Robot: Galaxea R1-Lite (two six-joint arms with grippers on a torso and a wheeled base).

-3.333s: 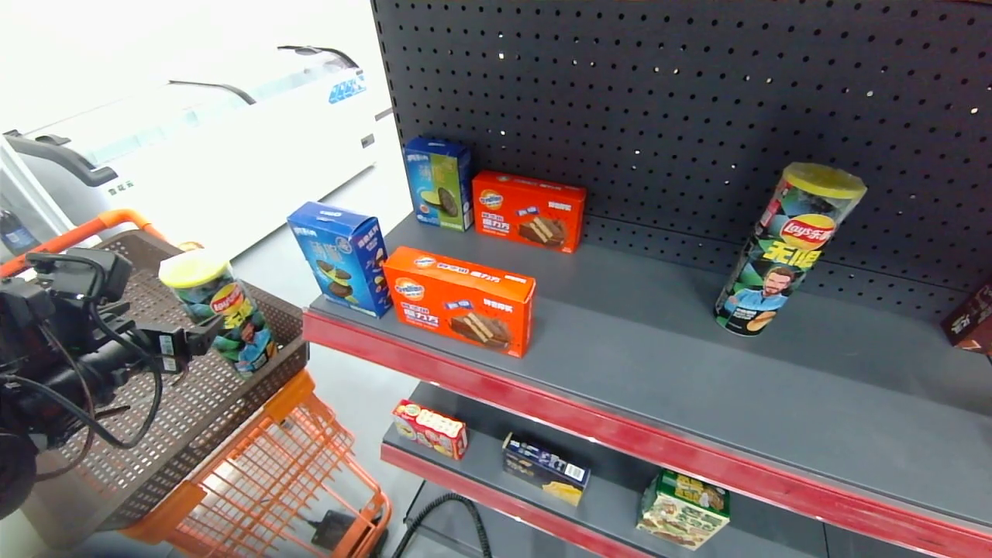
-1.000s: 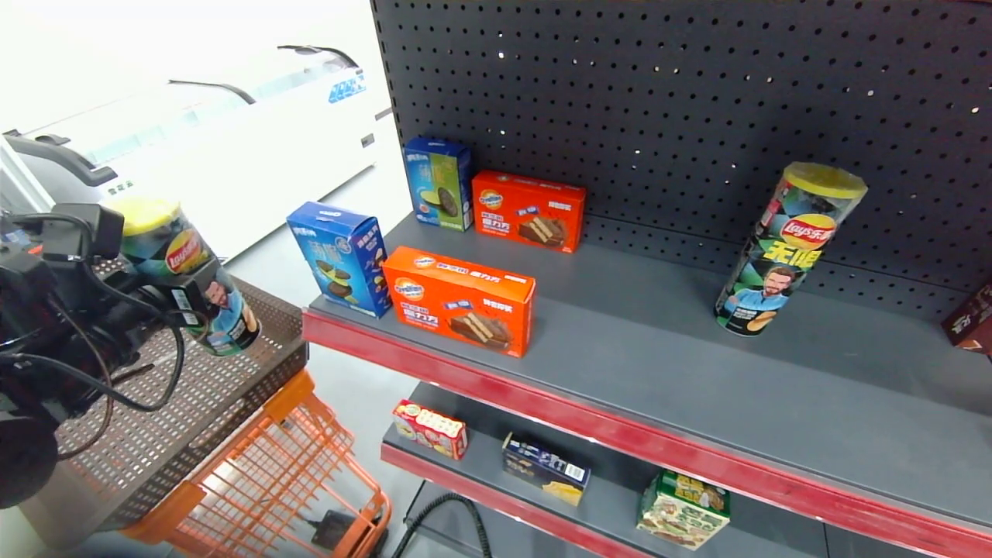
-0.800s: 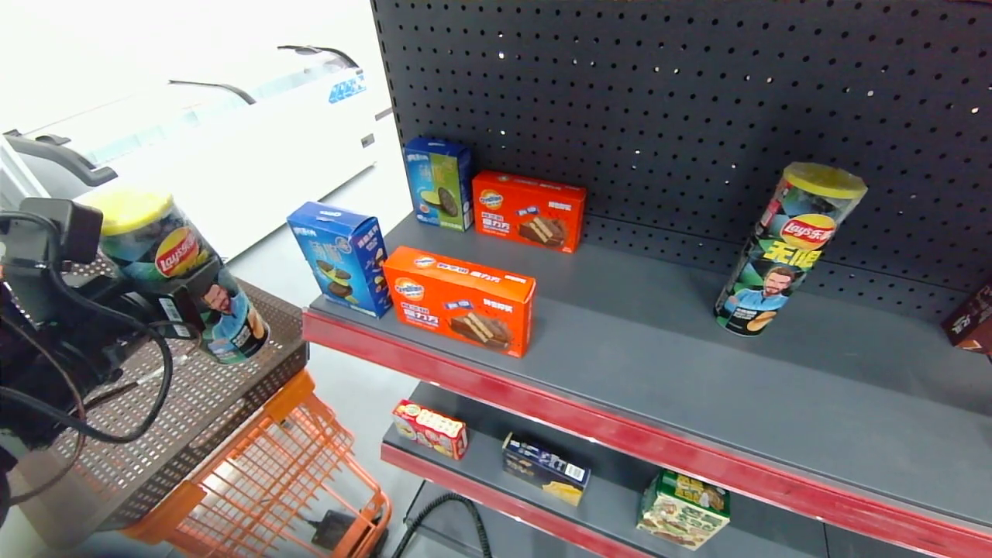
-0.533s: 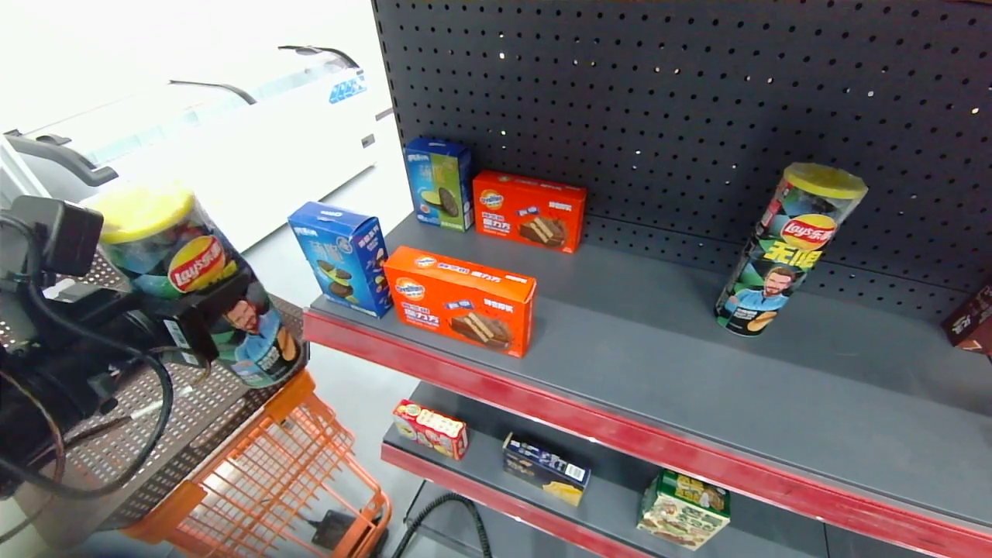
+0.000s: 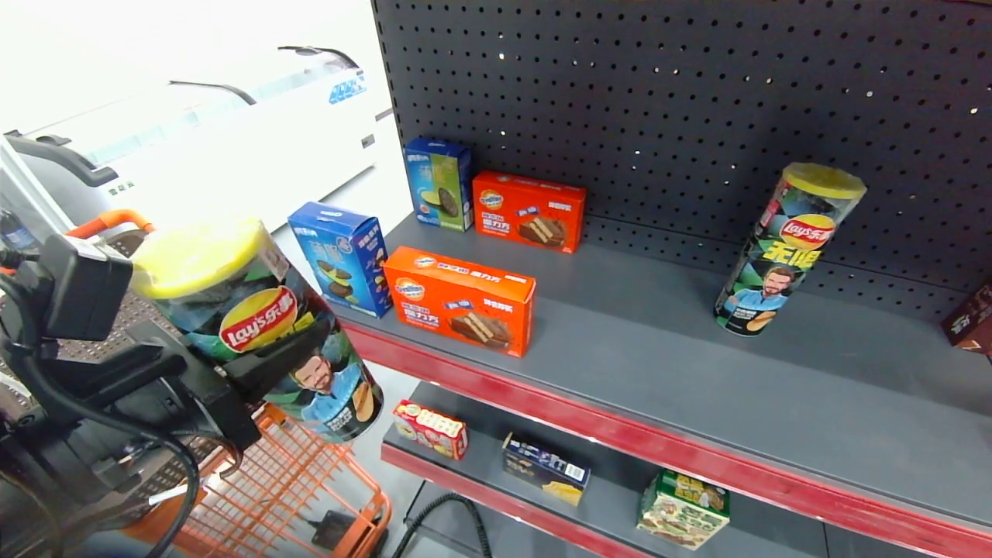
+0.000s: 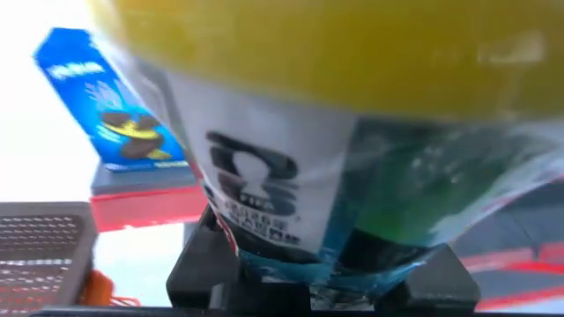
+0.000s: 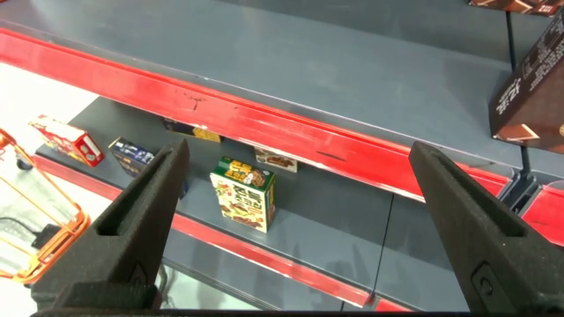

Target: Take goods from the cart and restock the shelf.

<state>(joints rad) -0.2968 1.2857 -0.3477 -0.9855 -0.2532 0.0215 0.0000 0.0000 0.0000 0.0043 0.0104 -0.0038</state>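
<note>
My left gripper (image 5: 256, 364) is shut on a chips can (image 5: 260, 329) with a yellow lid, held tilted in the air between the orange cart (image 5: 256, 465) and the shelf's red front edge (image 5: 542, 415). Up close in the left wrist view, the chips can (image 6: 352, 176) sits between the black fingers (image 6: 207, 269). A second, matching chips can (image 5: 790, 248) stands upright at the back right of the shelf (image 5: 659, 356). My right gripper (image 7: 300, 220) is open, hanging in front of the shelf (image 7: 370, 70) with nothing between its fingers.
Blue cookie boxes (image 5: 345, 256) and orange cake boxes (image 5: 461, 298) stand on the shelf's left part. A brown box (image 5: 969, 318) is at the far right. Small packs (image 5: 682, 508) lie on the lower shelf. A white freezer (image 5: 232, 132) stands behind the cart.
The left arm has lifted the chips can out of the cart and carried it right and closer to the camera, toward the shelf's front edge. The shelf goods have not moved.
</note>
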